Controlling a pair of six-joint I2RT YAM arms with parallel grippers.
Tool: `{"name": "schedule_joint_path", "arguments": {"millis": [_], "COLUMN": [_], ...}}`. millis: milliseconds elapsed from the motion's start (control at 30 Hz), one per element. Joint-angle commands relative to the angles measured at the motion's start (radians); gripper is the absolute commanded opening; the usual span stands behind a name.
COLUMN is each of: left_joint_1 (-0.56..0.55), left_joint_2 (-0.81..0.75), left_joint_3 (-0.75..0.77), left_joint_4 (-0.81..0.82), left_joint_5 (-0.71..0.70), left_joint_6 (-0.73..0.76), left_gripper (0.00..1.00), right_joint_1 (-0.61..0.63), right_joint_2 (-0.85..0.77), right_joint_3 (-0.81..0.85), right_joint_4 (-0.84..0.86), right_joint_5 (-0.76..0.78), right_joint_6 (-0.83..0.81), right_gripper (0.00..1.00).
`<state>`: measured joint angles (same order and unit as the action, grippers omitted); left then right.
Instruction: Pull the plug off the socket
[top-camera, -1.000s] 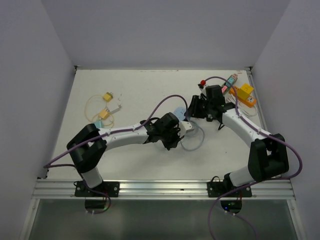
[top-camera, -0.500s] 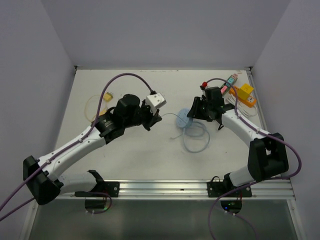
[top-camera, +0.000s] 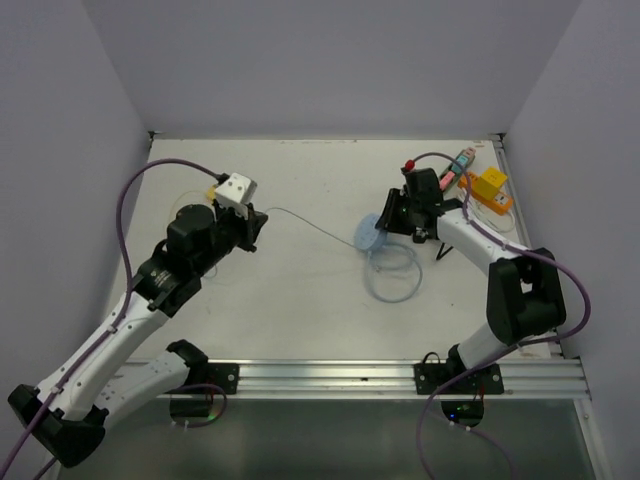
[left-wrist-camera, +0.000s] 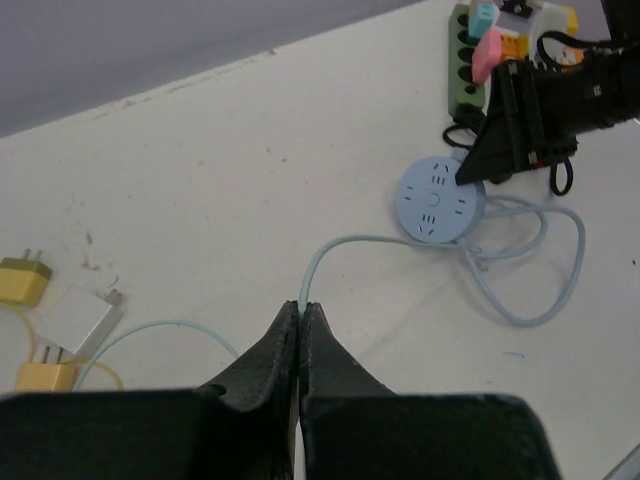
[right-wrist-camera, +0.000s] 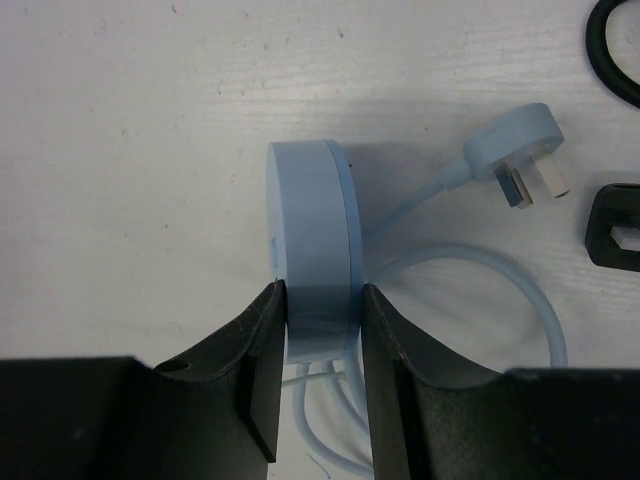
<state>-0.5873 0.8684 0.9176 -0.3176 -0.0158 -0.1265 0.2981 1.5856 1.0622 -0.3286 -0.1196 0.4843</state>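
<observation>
The round light-blue socket stands on its edge right of the table's middle. My right gripper is shut on it, its fingers clamping the rim from both sides. My left gripper is far to the left, shut on a thin pale cable. The cable runs in a line across the table to the socket's lower rim. The socket's holed face shows no plug in it. I cannot tell whether the cable's end is still seated at the rim.
The socket's own cord loops on the table and ends in a blue three-pin plug. A green power strip and an orange-yellow box lie at the back right. Yellow adapters and a white charger lie at the left.
My left arm has swung from the socket far back to the left, drawing the thin cable out across the table. My right gripper has stayed on the socket.
</observation>
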Motion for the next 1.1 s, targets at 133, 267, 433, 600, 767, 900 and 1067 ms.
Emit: {"name": "schedule_joint_path", "arguments": {"millis": [133,267,433,600,767,900,1067], "left_joint_1": [0.055,0.086,0.144,0.262,0.377,0.492,0.587], "left_joint_2": [-0.055,0.007,0.101,0.225,0.328,0.405,0.474], "left_joint_3": [0.024,0.020,-0.005,-0.042,-0.100,-0.109,-0.071], "left_joint_4": [0.045,0.000,-0.044,-0.025,0.029,0.061,0.038], "left_joint_5": [-0.284,-0.355,-0.446,-0.428,-0.363,-0.326,-0.207], "left_joint_6": [-0.096,-0.156,-0.229,-0.300,-0.338,-0.352,-0.357], "left_gripper": [0.00,0.00,0.00,0.00,0.05,0.11,0.36], "right_joint_1": [-0.048,-0.053,-0.053,-0.048,-0.042,-0.033,-0.028], "right_joint_2": [0.045,0.094,0.135,0.189,0.211,0.232,0.234], "right_joint_3": [0.065,0.113,0.150,0.173,0.154,0.147,0.147], "right_joint_4": [0.003,0.002,0.036,0.053,0.080,0.095,0.085], "right_joint_5": [0.009,-0.040,-0.086,-0.156,-0.184,-0.203,-0.180], "right_joint_6": [0.034,0.039,0.057,0.066,0.071,0.065,0.062], "right_gripper": [0.00,0.00,0.00,0.00,0.00,0.00,0.00]}}
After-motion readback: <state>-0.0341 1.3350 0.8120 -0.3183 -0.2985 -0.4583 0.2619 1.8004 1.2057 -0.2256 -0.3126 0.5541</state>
